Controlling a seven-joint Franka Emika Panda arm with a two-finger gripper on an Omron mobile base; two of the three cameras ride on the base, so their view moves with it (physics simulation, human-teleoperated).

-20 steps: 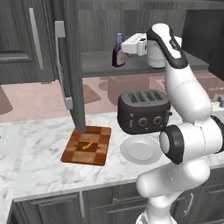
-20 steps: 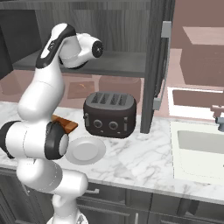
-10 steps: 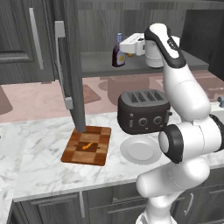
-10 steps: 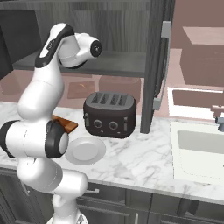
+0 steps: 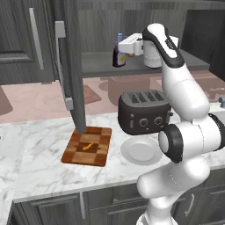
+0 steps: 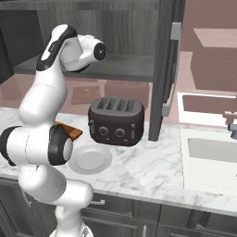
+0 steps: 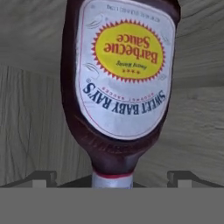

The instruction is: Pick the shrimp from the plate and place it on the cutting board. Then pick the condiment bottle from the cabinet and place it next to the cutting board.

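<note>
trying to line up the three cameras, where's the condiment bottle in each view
Left base view: the condiment bottle stands on the cabinet shelf, upper centre, at the gripper.
Right base view: not visible.
Hand view: close up, label upside down, between the fingertips.
Shared landmark: the toaster in both base views.

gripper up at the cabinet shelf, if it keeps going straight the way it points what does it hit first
Most likely the dark reddish-brown condiment bottle with the white barbecue sauce label. In the hand view it sits dead ahead, between the open gripper fingers. Behind it is the grey wood-grain cabinet back wall.
</note>
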